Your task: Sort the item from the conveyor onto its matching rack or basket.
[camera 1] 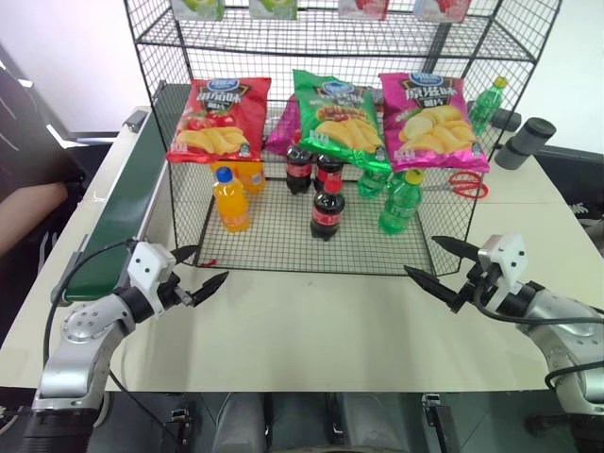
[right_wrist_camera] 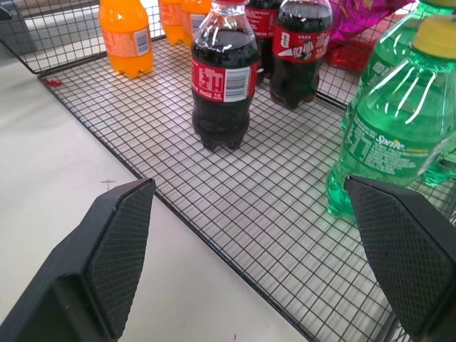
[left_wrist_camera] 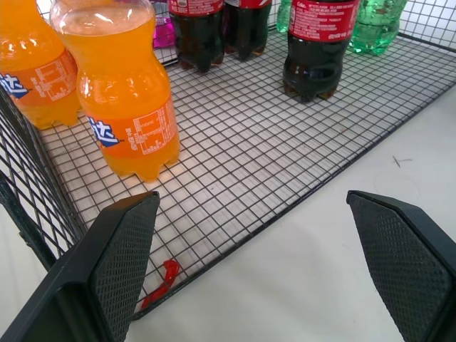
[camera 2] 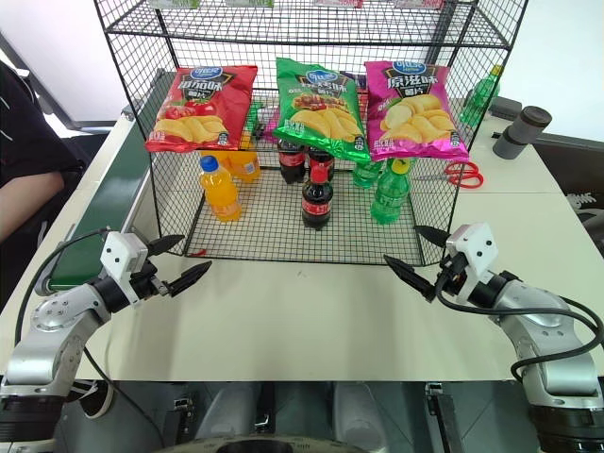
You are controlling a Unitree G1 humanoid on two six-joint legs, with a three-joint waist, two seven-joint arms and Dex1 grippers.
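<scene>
**Cola bottles all racked, both jaws released and empty**

Cola bottles number three, and all stand on the bottom tier of the black wire rack (camera 1: 189,160): the front cola bottle (camera 1: 327,211) stands alone near the open edge, two more (camera 1: 311,170) behind it. The visible stretch of the green conveyor (camera 1: 127,203) carries nothing.

The left gripper (camera 1: 200,269) and right gripper (camera 1: 440,267) hover over the white worktop (camera 1: 311,321) in front of the rack, jaws spread wide, grasping nothing.

Judged from this, a placement looks finished. The next move would call for a fresh item on the belt, then a reach to the left.

Also counted: two orange bottles (camera 1: 231,200) for certain, at least three green ones (camera 1: 400,200), three chip bags (camera 1: 220,118).
</scene>
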